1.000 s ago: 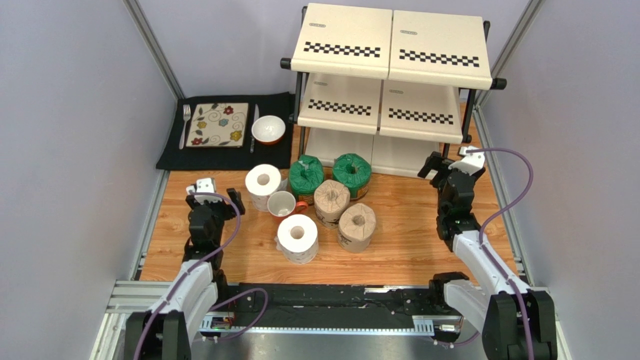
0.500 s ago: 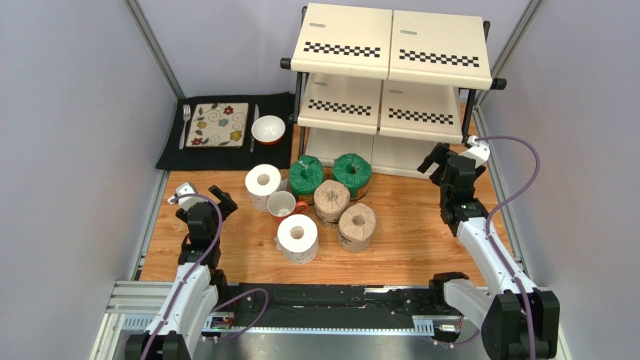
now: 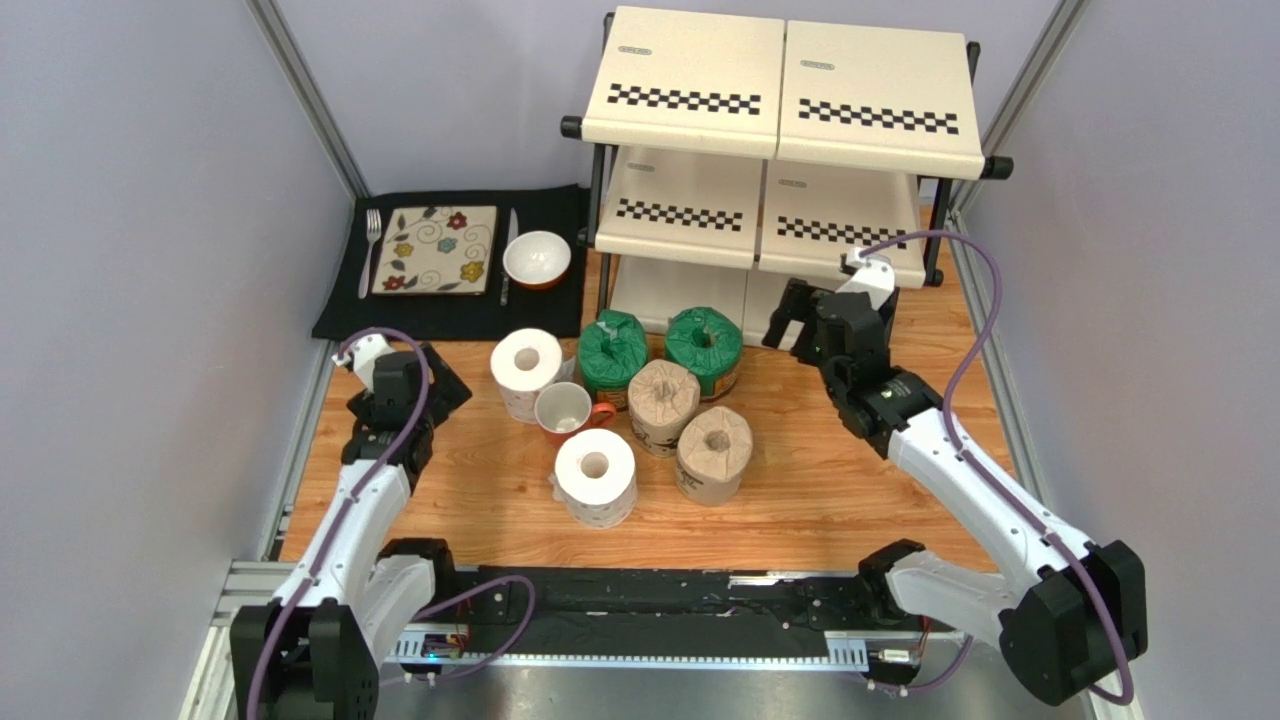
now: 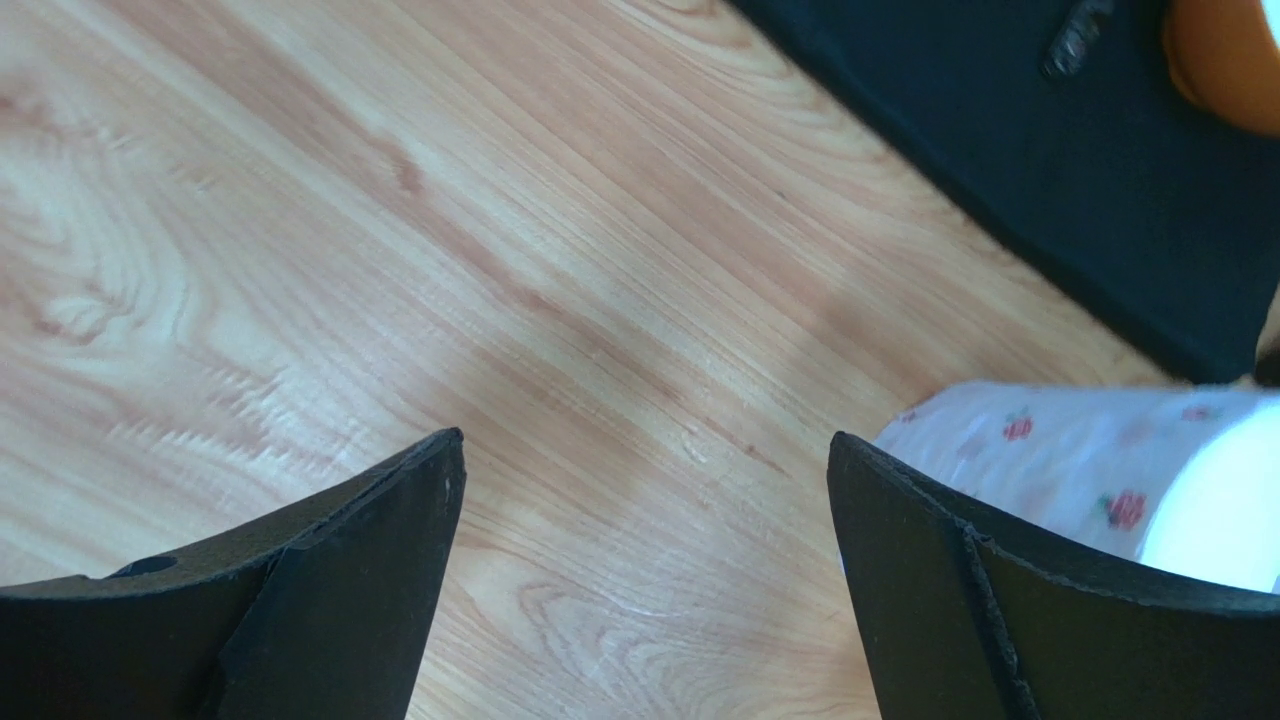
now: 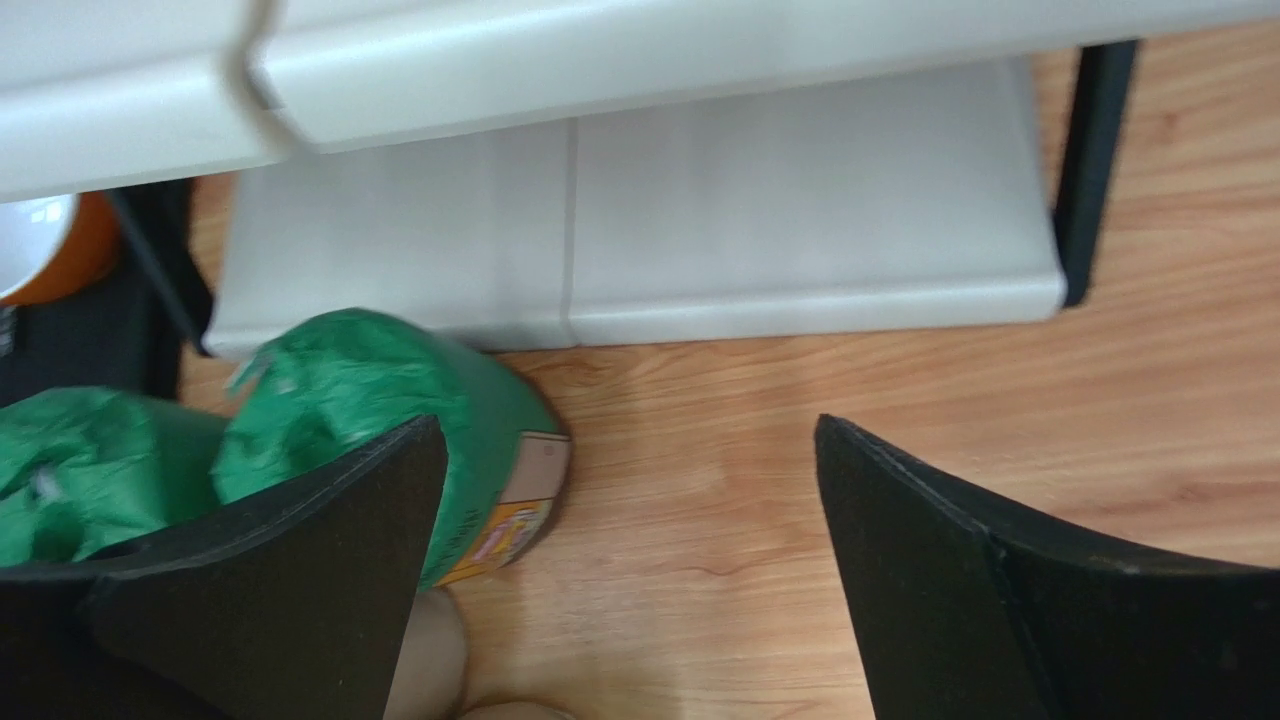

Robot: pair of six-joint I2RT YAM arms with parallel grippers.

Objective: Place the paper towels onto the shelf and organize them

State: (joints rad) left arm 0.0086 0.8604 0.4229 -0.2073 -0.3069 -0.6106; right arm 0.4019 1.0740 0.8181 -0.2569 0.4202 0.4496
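Far left of the mug point(image 3: 564, 405), the left gripper point(image 3: 425, 375) hangs over bare table point(image 3: 842, 495), fingers spread wide with nothing between them. Its wrist camera shows only wood grain in the gap, with one white roll point(image 4: 1112, 480) just off the right-hand finger.

Behind and left of the mug lies one black placemat point(image 3: 346, 308), which carries one fork point(image 3: 370, 248), one flowered plate point(image 3: 437, 249), one knife point(image 3: 508, 255) and one small bowl point(image 3: 537, 258).

Now the paper towels, six in all, every one standing on the table around the mug. Two are white: one point(image 3: 526, 372) touches the mug's left side, and one point(image 3: 597, 476) is just in front of it. Two are green: one point(image 3: 613, 354) is just behind and right of the mug, and the other point(image 3: 705, 348) is further right. Two are tan: one point(image 3: 663, 404) sits just right of the mug, and one point(image 3: 715, 452) lies right and forward of it.

Behind and right of the mug rises the shelf point(image 3: 781, 90), with three slanted tiers.

Well right of the mug, the right gripper point(image 3: 800, 323) hovers before the bottom tier, beside the right-hand green roll. Its fingers are splayed apart and hold nothing.
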